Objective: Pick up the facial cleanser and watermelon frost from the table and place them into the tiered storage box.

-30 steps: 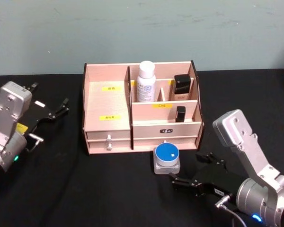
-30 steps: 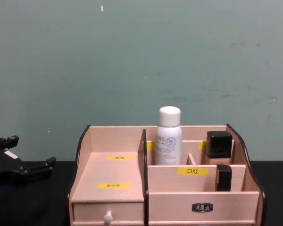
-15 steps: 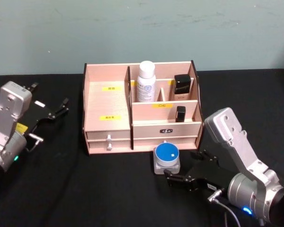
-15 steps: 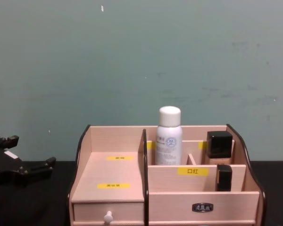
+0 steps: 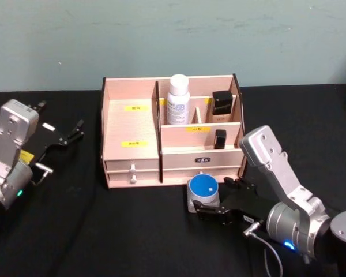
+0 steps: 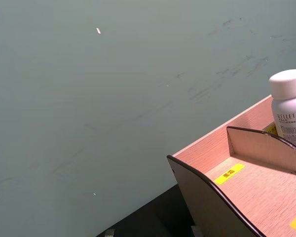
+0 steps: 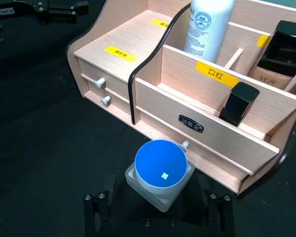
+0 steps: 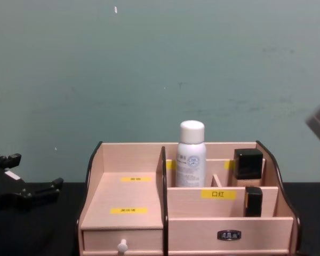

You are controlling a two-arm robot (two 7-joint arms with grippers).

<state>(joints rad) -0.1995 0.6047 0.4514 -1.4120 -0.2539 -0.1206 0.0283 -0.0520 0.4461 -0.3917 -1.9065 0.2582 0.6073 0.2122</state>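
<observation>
Right gripper [image 7: 157, 205] – fingers spread, flanking blue-lidded jar [image 5: 203, 190] | jar on table, 6 o'clock of tiered storage box [image 5: 130, 124], just before its drawer knob [image 7: 185, 144] | white bottle [image 5: 177, 101] inside, 12 o'clock | left gripper [image 5: 75, 130] at 9 o'clock – fingers apart

Wall [image 8: 149, 64] behind is plain dull teal-green w/ faint scuffs & one small white fleck [image 8: 116, 9] (high up, toward the left in chest view). Table [image 5: 132, 231] has a matte black top running back to the wall. Light is even & soft.
</observation>
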